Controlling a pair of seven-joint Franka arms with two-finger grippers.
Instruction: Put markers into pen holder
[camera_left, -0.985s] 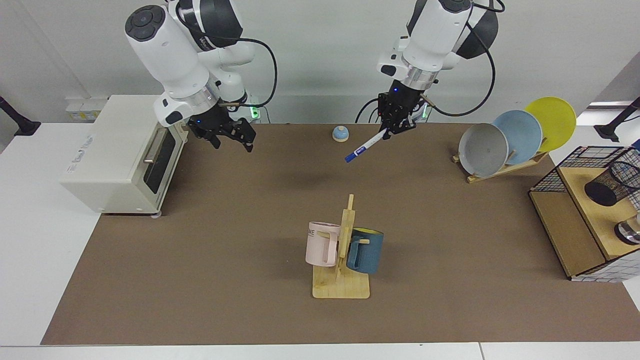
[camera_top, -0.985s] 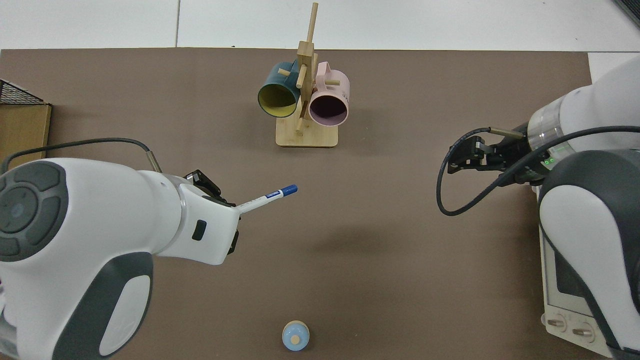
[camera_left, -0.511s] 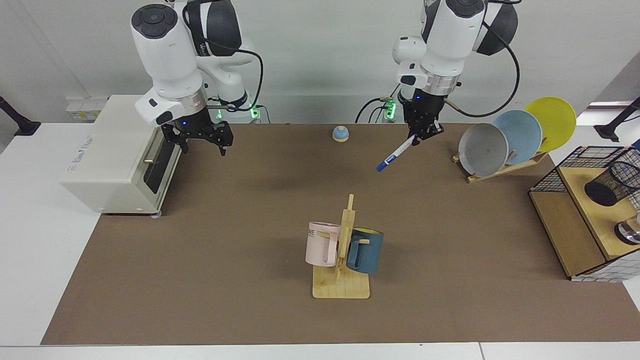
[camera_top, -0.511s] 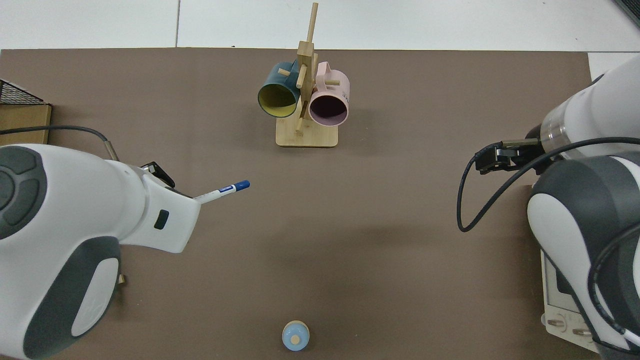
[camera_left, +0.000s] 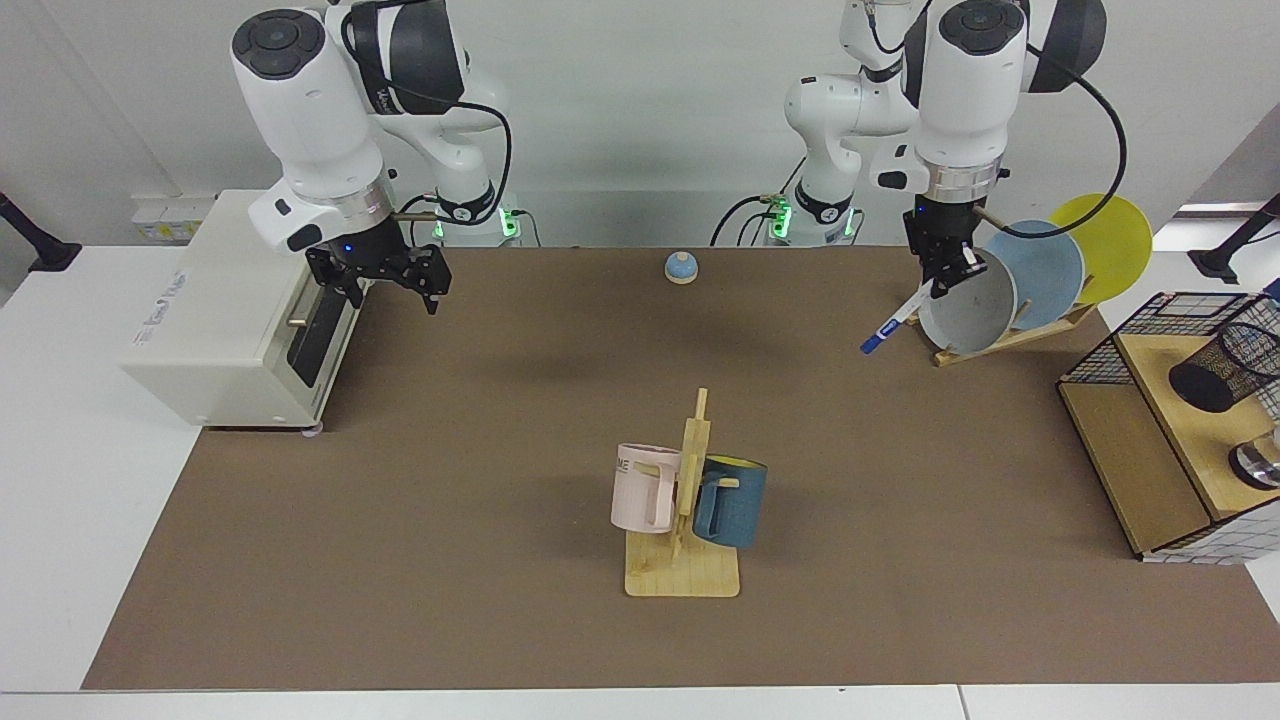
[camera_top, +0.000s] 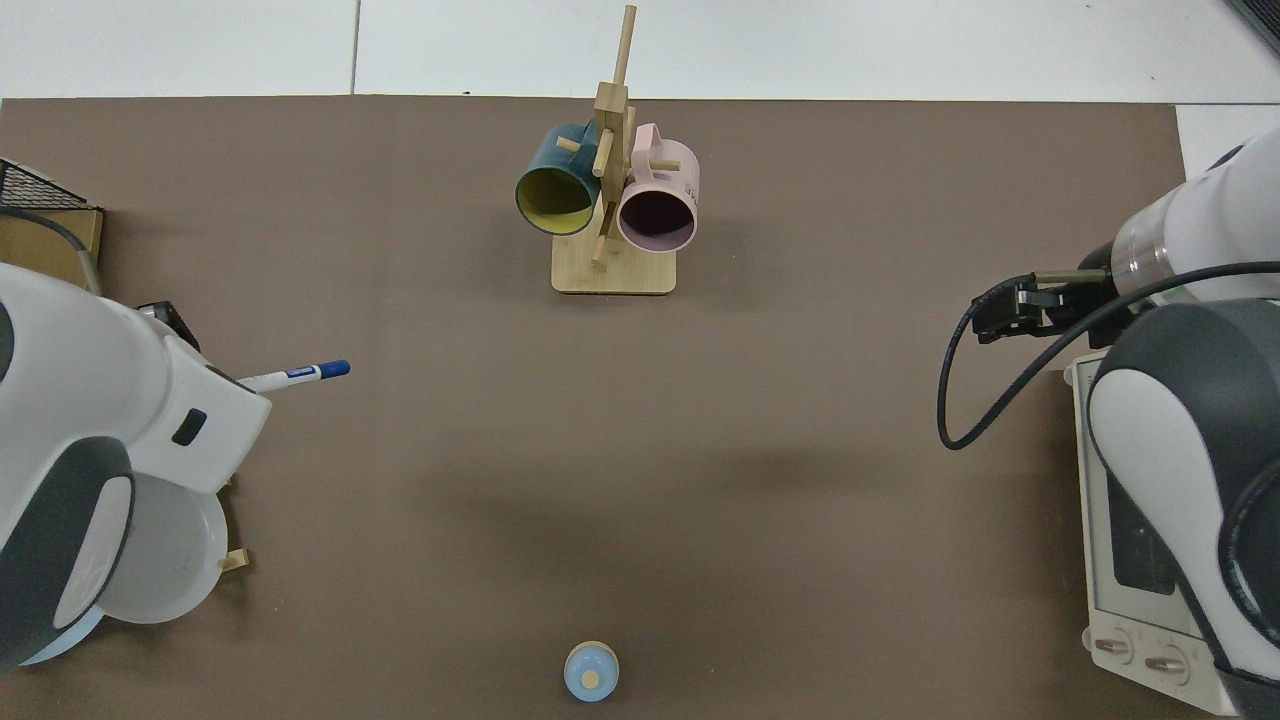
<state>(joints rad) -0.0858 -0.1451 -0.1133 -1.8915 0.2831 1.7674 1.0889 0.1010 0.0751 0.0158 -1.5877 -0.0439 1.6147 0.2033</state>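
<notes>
My left gripper (camera_left: 941, 283) hangs in front of the grey plate, shut on the upper end of the marker (camera_left: 893, 326). The white barrel slants down with its blue cap lowest, well above the mat. In the top view the marker (camera_top: 296, 375) sticks out from under the left arm, whose gripper is hidden there. The pen holder (camera_left: 1222, 367), a black mesh cup, sits upright on the wooden shelf at the far right, well apart from the marker. My right gripper (camera_left: 386, 288) (camera_top: 987, 316) waits open and holds nothing, just beside the toaster oven.
A cream toaster oven (camera_left: 225, 310) stands at one end of the mat. A wooden mug rack (camera_left: 688, 520) holds a pink and a blue mug. Three plates lean in a rack (camera_left: 1010, 335). A wire basket (camera_left: 1150, 330) holds the shelves and a shiny metal object (camera_left: 1258, 465). A small blue knob (camera_left: 681, 267) lies near the arm bases.
The left arm has carried the marker sideways from the mat's middle to the plate rack, towards the basket. The right gripper has drawn back towards the toaster oven.
</notes>
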